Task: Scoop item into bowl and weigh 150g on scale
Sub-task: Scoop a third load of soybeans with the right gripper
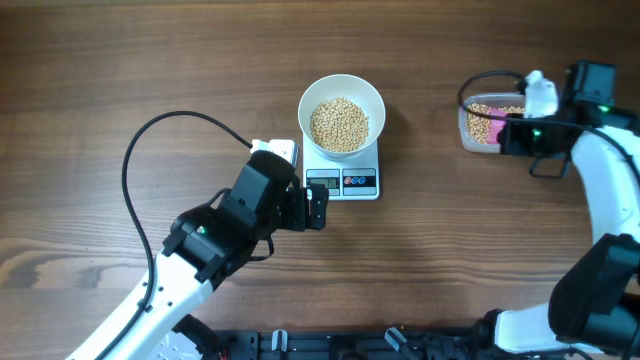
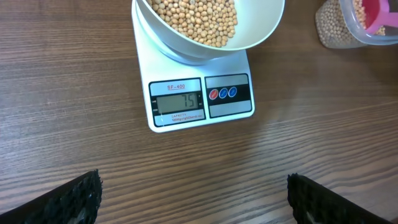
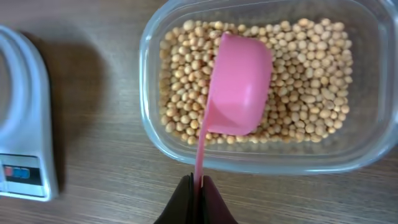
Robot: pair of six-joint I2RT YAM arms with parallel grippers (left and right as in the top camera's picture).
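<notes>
On the scale (image 1: 342,182), near the middle of the counter (image 1: 450,250), sits the bowl (image 1: 375,100) with a good heap of beans (image 1: 339,124) in it; the display (image 2: 179,101) seems to read 75, so I judge the weighing about half done. More beans fill the tub (image 3: 149,74), which stands well apart to the right of the scale. The scoop (image 3: 239,87) has its cup down among them, and whether it is loaded I cannot tell. The right fingers (image 3: 183,205) are clamped together on the thin end of its handle, likely for reach into the tub and a level carry. The left fingers (image 2: 68,202) stand wide apart, holding nothing, well above the counter just in front of the scale, probably parked there so the wrist view faces the display. Between tub and bowl the counter is bare wood, but the left arm lies close to the scale's front left corner, and the bowl's high rim must be cleared before tipping.
</notes>
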